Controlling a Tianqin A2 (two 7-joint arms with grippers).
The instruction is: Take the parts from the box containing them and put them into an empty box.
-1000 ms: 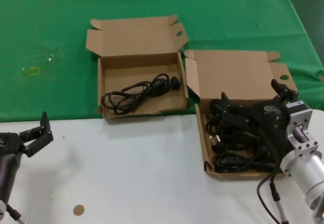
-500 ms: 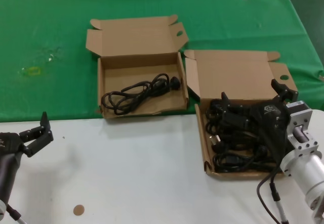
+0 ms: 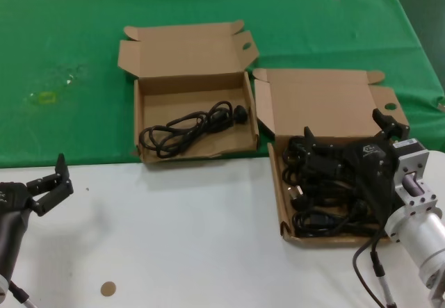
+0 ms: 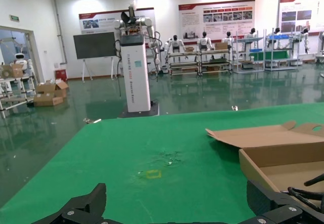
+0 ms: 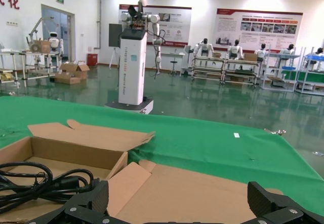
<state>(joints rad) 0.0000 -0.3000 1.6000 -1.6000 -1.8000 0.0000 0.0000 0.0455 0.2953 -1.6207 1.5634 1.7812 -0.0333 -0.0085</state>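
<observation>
The full box (image 3: 280,204) stands at the right with several black power cords (image 3: 321,197) piled in it. My right gripper (image 3: 344,133) hangs open just above that pile, holding nothing; in the right wrist view (image 5: 178,204) its fingers span the box's lid (image 5: 202,188). The other box (image 3: 139,124) stands to the left on the green cloth and holds one looped cord (image 3: 191,124), which also shows in the left wrist view (image 4: 306,191). My left gripper (image 3: 52,185) is open and empty, low at the near left over the white table.
A green cloth (image 3: 69,30) covers the back half of the table and the white tabletop (image 3: 174,231) is in front. Both lids stand open toward the back. A yellow mark (image 3: 43,98) is on the cloth and a small brown disc (image 3: 107,288) lies near the front edge.
</observation>
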